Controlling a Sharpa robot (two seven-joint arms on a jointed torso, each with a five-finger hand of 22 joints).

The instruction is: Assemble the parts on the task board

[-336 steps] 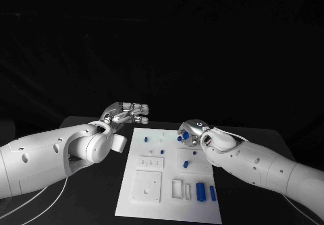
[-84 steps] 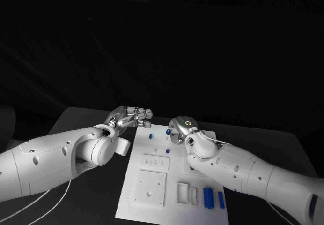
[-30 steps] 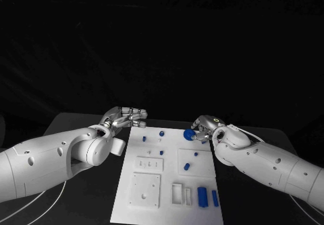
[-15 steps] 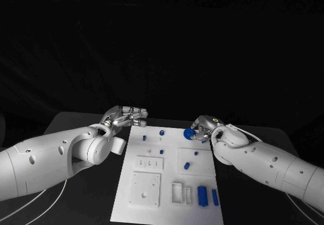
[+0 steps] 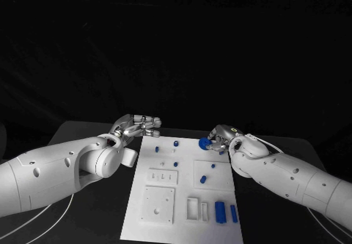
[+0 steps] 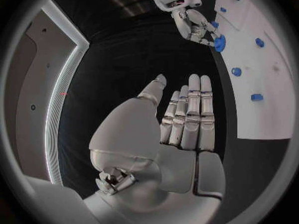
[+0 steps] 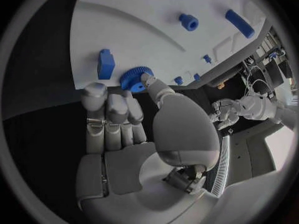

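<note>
On black table [image 5: 88, 137] w/ flat white task board [image 5: 183, 203], we saw right hand [image 5: 220, 138] pinching round blue toothed gear [image 5: 204, 144]; left hand [image 5: 138, 125] empty, fingers straight, side by side.

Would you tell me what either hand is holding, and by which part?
The right hand pinches a blue gear by its toothed rim; the left hand holds nothing.

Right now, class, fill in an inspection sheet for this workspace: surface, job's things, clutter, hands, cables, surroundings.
Surface: black table, dark and bare beside the board.
Job's things: white task board lies mid-table; small blue parts lie on it; a blue gear is at its far right corner.
Clutter: nothing seen.
Hands: right hand holds the gear; left hand hovers by the board's far left corner, fingers together, holding nothing.
Cables: white cable hangs under the left arm.
Surroundings: dark.
</note>
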